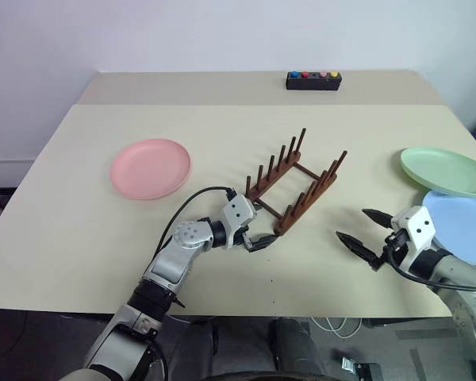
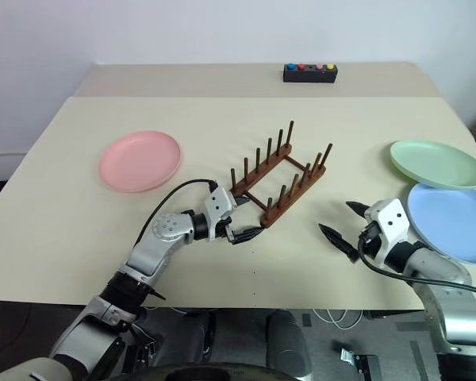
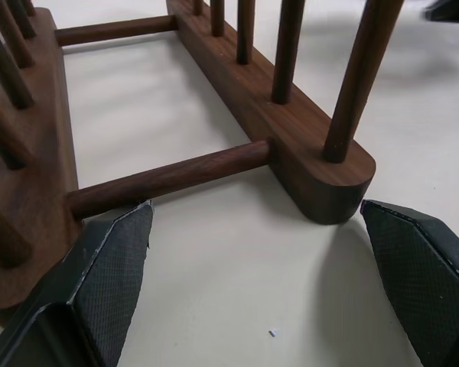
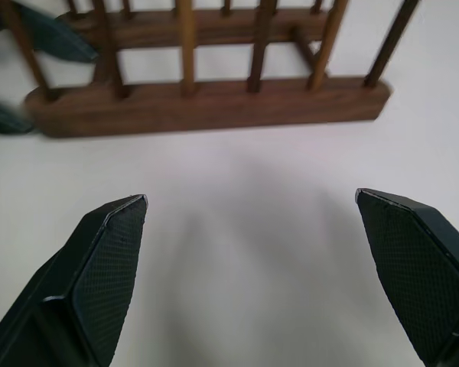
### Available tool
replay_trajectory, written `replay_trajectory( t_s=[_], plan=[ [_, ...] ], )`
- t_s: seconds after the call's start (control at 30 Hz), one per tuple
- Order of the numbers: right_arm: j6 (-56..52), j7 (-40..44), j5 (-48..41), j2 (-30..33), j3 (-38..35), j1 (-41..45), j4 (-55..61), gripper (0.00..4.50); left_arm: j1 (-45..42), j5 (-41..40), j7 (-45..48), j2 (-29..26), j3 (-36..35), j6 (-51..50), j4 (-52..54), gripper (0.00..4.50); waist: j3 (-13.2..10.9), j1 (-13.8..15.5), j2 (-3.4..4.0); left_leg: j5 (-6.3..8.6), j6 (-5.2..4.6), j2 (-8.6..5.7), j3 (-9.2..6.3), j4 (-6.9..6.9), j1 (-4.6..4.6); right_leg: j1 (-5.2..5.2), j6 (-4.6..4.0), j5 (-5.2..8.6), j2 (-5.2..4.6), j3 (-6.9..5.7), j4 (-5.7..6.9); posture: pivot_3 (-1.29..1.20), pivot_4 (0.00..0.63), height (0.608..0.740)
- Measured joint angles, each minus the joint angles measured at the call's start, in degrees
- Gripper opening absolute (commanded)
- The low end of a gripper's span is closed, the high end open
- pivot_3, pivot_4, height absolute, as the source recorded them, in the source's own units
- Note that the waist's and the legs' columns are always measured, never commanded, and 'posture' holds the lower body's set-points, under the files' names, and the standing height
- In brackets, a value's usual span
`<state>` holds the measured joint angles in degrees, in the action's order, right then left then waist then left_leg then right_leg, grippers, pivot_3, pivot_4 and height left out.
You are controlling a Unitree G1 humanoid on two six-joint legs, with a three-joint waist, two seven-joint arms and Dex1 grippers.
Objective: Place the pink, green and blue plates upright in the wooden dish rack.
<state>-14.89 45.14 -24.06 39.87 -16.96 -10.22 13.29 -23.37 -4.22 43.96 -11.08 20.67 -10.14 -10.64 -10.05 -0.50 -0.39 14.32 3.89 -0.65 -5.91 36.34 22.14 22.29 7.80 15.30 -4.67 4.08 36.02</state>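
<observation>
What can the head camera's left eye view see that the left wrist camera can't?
Left eye view: the pink plate, green plate, blue plate, black button box and both open grippers, left and right. Left wrist view: the rack's near crossbar close up between the fingers. Shared: the wooden dish rack on the table.

I see dark brown wood with a smooth satin finish on the dish rack (image 3: 237,99). Beside it, my gripper pads (image 3: 111,264) look like black cross-hatched rubber. The table (image 1: 103,230) around the rack is matt beige.
</observation>
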Motion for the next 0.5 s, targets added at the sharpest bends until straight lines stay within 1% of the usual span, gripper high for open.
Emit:
replay_trajectory(
  t_s=[0.07,0.17,0.3,0.37,0.5],
  plan=[
    [-0.04,0.45,0.05,0.03,-0.06,-0.07,0.11,4.46,-0.81,0.27,-0.06,1.02,0.08,-0.62,-0.82,4.45,0.0,0.18,0.0,0.0,0.0,-0.02,-0.01,0.06,0.02,-0.02,0.01,0.01,-0.01,0.0,-0.01,0.0,0.15,0.734],
    [-0.04,0.26,0.21,-0.01,-0.06,0.03,0.11,4.5,-1.69,1.24,-0.47,2.93,0.71,-1.33,-1.62,3.63,0.0,0.44,0.0,0.0,0.0,-0.04,-0.01,0.14,0.09,-0.02,0.04,0.0,-0.02,0.0,-0.03,0.0,0.15,0.734],
    [-0.04,-0.21,0.25,-0.18,-0.05,0.03,0.14,4.5,-1.66,1.52,-0.95,4.17,0.88,-1.73,-1.73,1.57,0.0,0.72,-0.01,0.0,0.0,-0.04,-0.03,0.12,0.11,0.02,0.05,0.0,-0.01,0.0,-0.03,0.0,0.15,0.734],
    [-0.04,-0.38,0.25,-0.32,-0.05,0.02,0.18,4.5,-1.59,1.72,-1.58,4.43,0.86,-1.64,-1.84,0.76,-0.01,0.86,-0.02,0.0,0.0,-0.04,-0.03,0.13,0.11,0.02,0.04,0.0,-0.01,0.0,-0.03,0.0,0.15,0.734],
    [-0.04,-0.72,0.26,-0.5,-0.05,-0.27,0.79,4.5,-1.59,2.62,-2.58,3.69,0.91,-0.37,-2.04,0.76,-0.01,0.91,-0.02,0.0,0.0,-0.04,-0.03,0.14,0.11,0.01,0.04,0.0,-0.01,0.0,-0.02,0.0,0.15,0.734]
  ],
)
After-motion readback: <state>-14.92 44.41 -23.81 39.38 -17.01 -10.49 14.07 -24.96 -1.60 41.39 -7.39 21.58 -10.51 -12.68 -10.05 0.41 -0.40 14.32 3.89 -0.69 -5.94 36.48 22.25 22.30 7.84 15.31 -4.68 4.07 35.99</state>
